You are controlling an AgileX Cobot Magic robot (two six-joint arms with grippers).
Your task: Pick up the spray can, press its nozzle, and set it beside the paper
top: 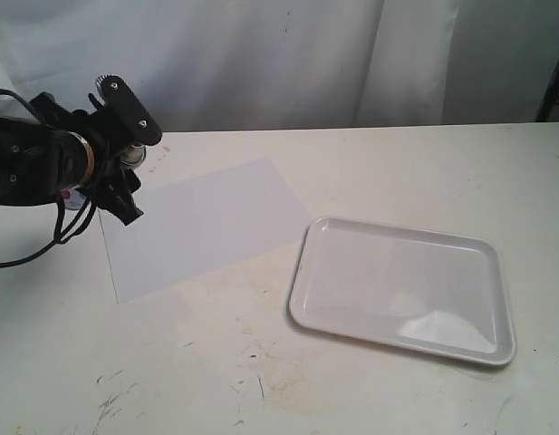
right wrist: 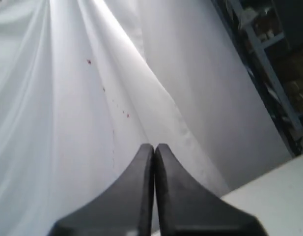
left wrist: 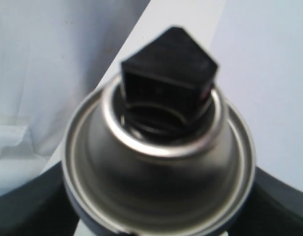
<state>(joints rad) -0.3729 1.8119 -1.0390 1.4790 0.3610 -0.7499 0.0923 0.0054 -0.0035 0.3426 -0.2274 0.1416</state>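
Observation:
At the left edge of the exterior view my left gripper [top: 145, 175] is shut on the spray can [top: 131, 156], held above the table by the paper's [top: 202, 222] far left corner. The can's silver top shows there, between the black fingers, and a bit of its body below the gripper. The left wrist view is filled by the can's silver dome [left wrist: 156, 182] and the black nozzle [left wrist: 168, 73], with nothing touching the nozzle. The dark fingers [left wrist: 23, 206] clasp the can from both sides, and the paper [left wrist: 269, 73] lies beyond. My right gripper [right wrist: 154, 147] is shut and empty, facing the white curtain; it is outside the exterior view.
A glossy white rimmed tray [top: 302, 272] lies on the table to the right of the paper. A white curtain [top: 288, 54] hangs behind the table. The table front [top: 216, 381] is scuffed and bare. A black cable [top: 25, 258] trails from the left arm.

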